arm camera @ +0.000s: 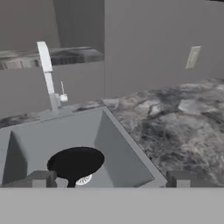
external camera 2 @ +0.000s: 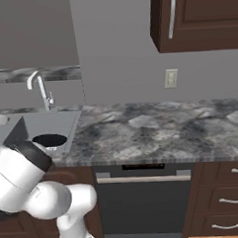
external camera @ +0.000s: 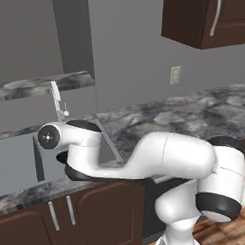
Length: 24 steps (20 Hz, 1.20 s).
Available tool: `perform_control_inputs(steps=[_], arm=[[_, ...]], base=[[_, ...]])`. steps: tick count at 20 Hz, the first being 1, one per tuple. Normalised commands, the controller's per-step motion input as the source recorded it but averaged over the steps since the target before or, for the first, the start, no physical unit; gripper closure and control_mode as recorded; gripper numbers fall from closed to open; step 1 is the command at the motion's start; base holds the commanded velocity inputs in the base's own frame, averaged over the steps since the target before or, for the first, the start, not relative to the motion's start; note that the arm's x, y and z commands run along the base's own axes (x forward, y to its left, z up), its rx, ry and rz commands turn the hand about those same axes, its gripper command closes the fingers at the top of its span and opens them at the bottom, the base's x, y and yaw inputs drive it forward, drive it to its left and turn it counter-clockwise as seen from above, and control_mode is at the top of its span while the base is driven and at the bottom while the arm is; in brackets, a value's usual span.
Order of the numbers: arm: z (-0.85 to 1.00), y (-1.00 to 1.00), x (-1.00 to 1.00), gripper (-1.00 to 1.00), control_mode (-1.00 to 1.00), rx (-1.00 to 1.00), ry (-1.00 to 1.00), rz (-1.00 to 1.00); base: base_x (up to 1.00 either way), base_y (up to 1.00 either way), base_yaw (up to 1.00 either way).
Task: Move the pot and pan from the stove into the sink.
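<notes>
Hand (arm camera: 111, 179): open, empty, above sink (arm camera: 118, 144) | pan (arm camera: 75, 162): lies in basin over drain | risk: retreating arm may clip faucet (arm camera: 47, 74); pot unseen, step pending

Sink: the sink (arm camera: 116, 144) was sunk into the surface (external camera 2: 156, 131) at its left end, ahead of my base.
Pan: the pan (arm camera: 75, 162) lay on the sink floor, over the drain.
Faucet: the faucet (arm camera: 48, 76) stood on the rim behind the sink, toward the wall.
My end effector: my end effector (arm camera: 111, 179) hung above the sink's near edge, fingertips wide apart with the pan between and below them, not touching it.
Surface: it ran rightward from the sink along the wall.
Outlet: the outlet (external camera 2: 171, 78) sat on the wall behind the surface, right of the sink.
Upper cabinet: the upper cabinet (external camera 2: 199, 18) hung above the surface, to the right.
Dishwasher: the dishwasher (external camera 2: 145, 201) sat under the surface, right of the sink.
</notes>
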Motion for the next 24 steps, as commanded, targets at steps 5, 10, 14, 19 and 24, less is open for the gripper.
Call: perform_control_inputs(steps=[5,10,14,19,24], arm=[[0.37,-0.54,-0.33,-1.00,-1.00,0.20,-0.17,0.19],[0.10,-0.48,-0.28,-1.00,-1.00,0.10,-0.02,0.22],[-0.15,-0.35,0.00,-1.00,-1.00,0.09,0.22,0.20],[-0.07,-0.32,0.11,-1.00,-1.00,0.20,0.36,0.10],[-0.04,-0.03,0.12,-1.00,-1.00,0.00,0.13,-0.01]], base=[[0.00,0.00,0.00],[0.00,0.00,0.00],[0.00,0.00,0.00],[0.00,0.00,0.00],[0.00,0.00,0.00]])
